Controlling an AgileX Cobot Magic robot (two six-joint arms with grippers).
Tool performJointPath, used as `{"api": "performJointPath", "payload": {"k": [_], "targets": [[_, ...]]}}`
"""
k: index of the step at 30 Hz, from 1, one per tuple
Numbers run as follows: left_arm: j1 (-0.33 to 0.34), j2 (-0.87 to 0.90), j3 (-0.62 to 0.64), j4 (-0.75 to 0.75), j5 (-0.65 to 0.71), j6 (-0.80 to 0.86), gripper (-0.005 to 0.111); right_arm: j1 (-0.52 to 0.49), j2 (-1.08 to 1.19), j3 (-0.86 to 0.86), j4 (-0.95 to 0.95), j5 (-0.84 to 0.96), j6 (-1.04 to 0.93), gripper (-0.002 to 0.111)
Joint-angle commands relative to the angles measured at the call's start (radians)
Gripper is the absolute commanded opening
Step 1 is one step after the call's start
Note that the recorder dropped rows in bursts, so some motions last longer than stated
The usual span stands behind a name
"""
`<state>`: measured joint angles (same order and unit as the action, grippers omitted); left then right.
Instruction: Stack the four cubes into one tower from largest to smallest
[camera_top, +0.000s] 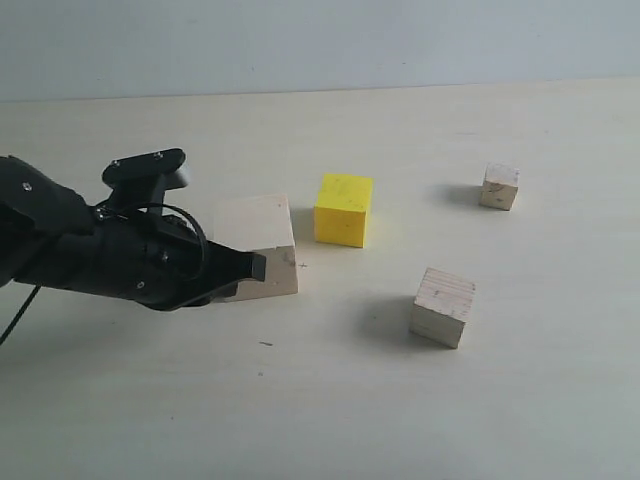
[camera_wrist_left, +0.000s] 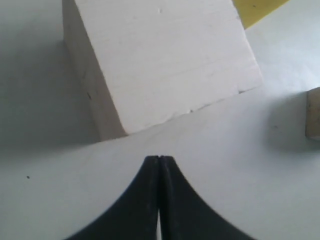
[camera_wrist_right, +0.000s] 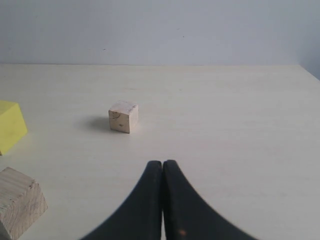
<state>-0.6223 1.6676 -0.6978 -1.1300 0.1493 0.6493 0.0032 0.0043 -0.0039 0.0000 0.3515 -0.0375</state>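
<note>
Cubes (camera_top: 343, 208) apart on table (camera_top: 150, 400), closed left gripper (camera_top: 258, 267) beside large cube (camera_top: 257, 224)

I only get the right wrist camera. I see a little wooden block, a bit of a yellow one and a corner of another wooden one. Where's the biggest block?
Observer: In the outside camera the big pale block stands just left of the yellow block, with a gap between them.
Child: Is anything on top of it yet?
Observer: No, its top is bare.
Child: What's the other arm doing?
Observer: The left pincer is shut, holds nothing, and points at the big pale block from close by.
</note>
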Motion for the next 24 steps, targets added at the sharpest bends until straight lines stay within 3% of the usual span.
{"api": "performJointPath", "payload": {"k": [1,18,24], "targets": [[-0.005,0.033,-0.014,0.003,-0.026,0.005,0.000,0.002,-0.004,0.004,0.000,-0.015,-0.003,0.000],[-0.005,0.043,-0.014,0.013,-0.092,0.005,0.000,0.002,-0.004,0.004,0.024,-0.015,0.007,0.000],[-0.005,0.024,-0.014,0.015,-0.048,0.005,0.000,0.002,-0.004,0.004,0.024,-0.015,0.007,0.000]]}}
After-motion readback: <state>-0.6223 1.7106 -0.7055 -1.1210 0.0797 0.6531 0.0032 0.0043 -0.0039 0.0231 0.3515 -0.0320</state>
